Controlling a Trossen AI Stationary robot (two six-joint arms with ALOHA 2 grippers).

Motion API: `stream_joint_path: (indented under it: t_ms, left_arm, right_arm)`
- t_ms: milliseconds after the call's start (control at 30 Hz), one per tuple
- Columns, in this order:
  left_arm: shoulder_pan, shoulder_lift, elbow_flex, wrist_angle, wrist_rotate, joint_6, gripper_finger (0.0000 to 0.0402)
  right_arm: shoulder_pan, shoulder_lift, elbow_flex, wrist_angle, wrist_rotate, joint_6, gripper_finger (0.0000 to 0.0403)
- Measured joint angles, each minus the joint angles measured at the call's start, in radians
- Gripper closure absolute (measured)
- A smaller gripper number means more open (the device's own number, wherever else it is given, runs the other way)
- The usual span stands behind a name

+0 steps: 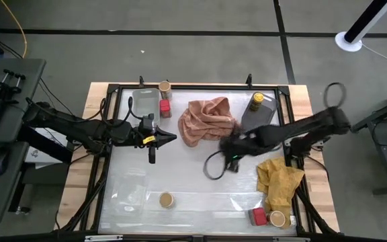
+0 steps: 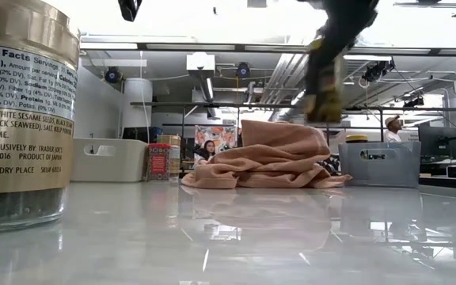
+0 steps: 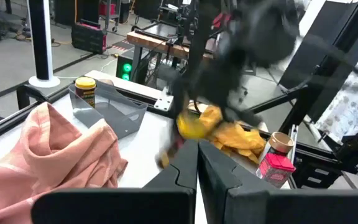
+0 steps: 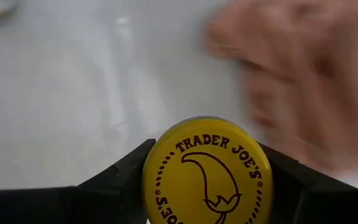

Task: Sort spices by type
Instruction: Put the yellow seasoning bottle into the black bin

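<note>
My right gripper (image 1: 230, 146) hangs above the table's middle, beside the pink cloth (image 1: 207, 119), shut on a yellow-lidded spice jar (image 4: 207, 171). My left gripper (image 1: 161, 138) waits left of the cloth, shut and holding nothing. A second yellow-lidded jar (image 1: 256, 99) stands in the grey tray (image 1: 269, 115) at the far right. By the clear tray (image 1: 143, 101) at the far left stand a tan-lidded jar (image 1: 164, 87) and a red box (image 1: 164, 107). Another tan-lidded jar (image 1: 166, 199) stands near the front edge. A red box (image 1: 259, 216) and a tan-lidded jar (image 1: 277, 218) sit at the near right corner. My right gripper pinches the jar's yellow lid by its rim (image 4: 157, 168), one finger (image 4: 117, 183) on each side. The fingers come from above, slanting down. The jar (image 2: 323, 99) hangs below them, lifted clear of the table.
A crumpled yellow cloth (image 1: 279, 180) lies at the right, near the red box and jar. The pink cloth is heaped at the middle back. A dark frame (image 1: 106, 134) runs around the table top. Bare table surface lies between the two arms and toward the front.
</note>
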State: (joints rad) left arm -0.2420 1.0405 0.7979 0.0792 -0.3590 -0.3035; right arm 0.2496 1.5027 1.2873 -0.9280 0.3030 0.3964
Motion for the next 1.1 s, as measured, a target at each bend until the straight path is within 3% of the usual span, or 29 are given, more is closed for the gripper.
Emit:
stream_joint_path:
  t_ms: [267, 433, 567, 767, 900, 1100]
  left_arm:
    - [0.000, 0.000, 0.000, -0.002, -0.014, 0.001, 0.0402]
    - [0.000, 0.000, 0.000, -0.001, -0.025, 0.000, 0.0401]
    - [0.000, 0.000, 0.000, 0.000, -0.026, -0.024, 0.0402]
    - [0.000, 0.000, 0.000, 0.000, -0.026, -0.052, 0.0401]
    - [0.000, 0.000, 0.000, 0.000, -0.026, -0.053, 0.0401]
    - [0.000, 0.000, 0.000, 0.000, -0.029, -0.053, 0.0401]
  right_arm:
    - [-0.092, -0.294, 0.000, -0.416, 0.297, 0.285, 0.0190]
    - [-0.267, -0.387, -0.079, -0.464, 0.372, 0.380, 0.0190]
    - [-0.460, -0.427, -0.223, -0.352, 0.333, 0.386, 0.0190]
    - [-0.715, -0.449, -0.438, 0.025, 0.128, 0.320, 0.0190]
    - [-0.797, -0.423, -0.502, 0.173, 0.059, 0.311, 0.0190]
    - [-0.844, -0.341, -0.521, 0.215, 0.048, 0.328, 0.0190]
